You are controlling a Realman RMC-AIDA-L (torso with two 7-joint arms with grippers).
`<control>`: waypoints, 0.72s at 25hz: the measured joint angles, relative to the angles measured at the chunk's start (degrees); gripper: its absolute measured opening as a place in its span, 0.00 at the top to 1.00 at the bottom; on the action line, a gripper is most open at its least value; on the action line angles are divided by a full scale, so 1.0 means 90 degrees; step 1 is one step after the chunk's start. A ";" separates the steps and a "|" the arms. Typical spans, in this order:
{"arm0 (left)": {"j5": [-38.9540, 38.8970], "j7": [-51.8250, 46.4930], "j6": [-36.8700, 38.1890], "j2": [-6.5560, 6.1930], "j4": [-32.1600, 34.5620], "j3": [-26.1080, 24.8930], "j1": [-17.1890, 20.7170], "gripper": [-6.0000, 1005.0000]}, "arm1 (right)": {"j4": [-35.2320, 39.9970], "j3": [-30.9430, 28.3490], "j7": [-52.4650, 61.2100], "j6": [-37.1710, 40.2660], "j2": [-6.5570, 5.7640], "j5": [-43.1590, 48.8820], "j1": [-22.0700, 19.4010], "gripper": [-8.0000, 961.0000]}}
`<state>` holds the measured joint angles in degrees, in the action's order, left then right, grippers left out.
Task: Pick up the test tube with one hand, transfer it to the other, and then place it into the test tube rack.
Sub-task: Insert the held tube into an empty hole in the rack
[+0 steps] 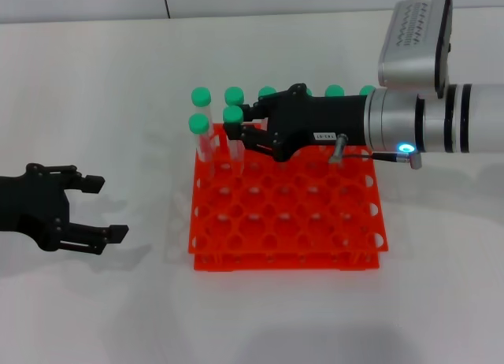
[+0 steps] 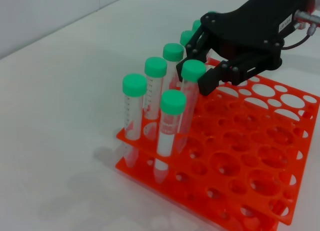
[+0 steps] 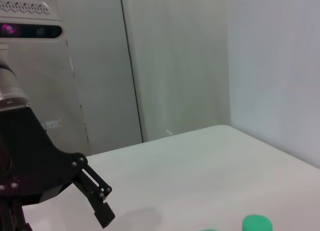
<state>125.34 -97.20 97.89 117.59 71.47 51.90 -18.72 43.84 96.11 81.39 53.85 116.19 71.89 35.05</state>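
The red-orange test tube rack [image 1: 285, 261] stands in the middle of the white table, and also shows in the left wrist view [image 2: 134, 169]. My right gripper [image 1: 240, 121], black with a white label, reaches over the rack's back left part. Its fingers close on the top of a green-capped test tube [image 1: 233, 114] that stands in a rack hole. The left wrist view shows the same grip [image 2: 199, 68] on that tube [image 2: 193, 71]. My left gripper [image 1: 106, 208], black and unlabelled, hangs open and empty above the table to the left of the rack.
Several other green-capped tubes stand in the rack's back row [image 1: 335, 91] and left corner [image 1: 198, 126], close around the held tube. One stands nearest in the left wrist view [image 2: 173, 102]. The rack's front and right holes are unfilled.
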 joint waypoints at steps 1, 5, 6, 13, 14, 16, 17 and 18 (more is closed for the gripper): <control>0.0000 0.0000 -0.0002 0.0000 -0.0011 0.0004 -0.0001 0.11 | -0.0012 0.0009 -0.0001 0.0000 0.0000 -0.0001 -0.0007 0.72; -0.0001 0.0000 -0.0003 0.0000 -0.0064 0.0010 -0.0018 0.11 | -0.0018 0.0015 -0.0001 0.0000 0.0000 -0.0003 -0.0026 0.72; -0.0001 0.0000 -0.0006 0.0000 -0.0067 0.0013 -0.0023 0.11 | -0.0019 0.0015 -0.0001 0.0000 0.0000 -0.0004 -0.0027 0.73; -0.0001 0.0000 -0.0008 0.0000 -0.0074 0.0018 -0.0029 0.11 | -0.0039 0.0054 -0.0001 0.0003 0.0000 -0.0010 -0.0026 0.73; -0.0001 0.0000 -0.0008 0.0000 -0.0079 0.0018 -0.0029 0.11 | -0.0043 0.0066 0.0000 0.0004 0.0000 -0.0010 -0.0021 0.73; -0.0001 0.0000 -0.0008 0.0000 -0.0081 0.0017 -0.0029 0.11 | -0.0053 0.0082 0.0011 0.0003 0.0000 -0.0009 -0.0011 0.73; -0.0001 0.0000 -0.0009 0.0000 -0.0082 0.0017 -0.0029 0.11 | -0.0065 0.0085 0.0024 0.0003 0.0000 -0.0009 -0.0004 0.73; -0.0001 0.0000 -0.0009 0.0000 -0.0083 0.0016 -0.0029 0.11 | -0.0065 0.0085 0.0024 0.0003 0.0000 -0.0009 -0.0004 0.73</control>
<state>125.33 -97.21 97.82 117.59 70.73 52.04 -18.98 43.26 96.87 81.61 53.88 116.19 71.80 35.02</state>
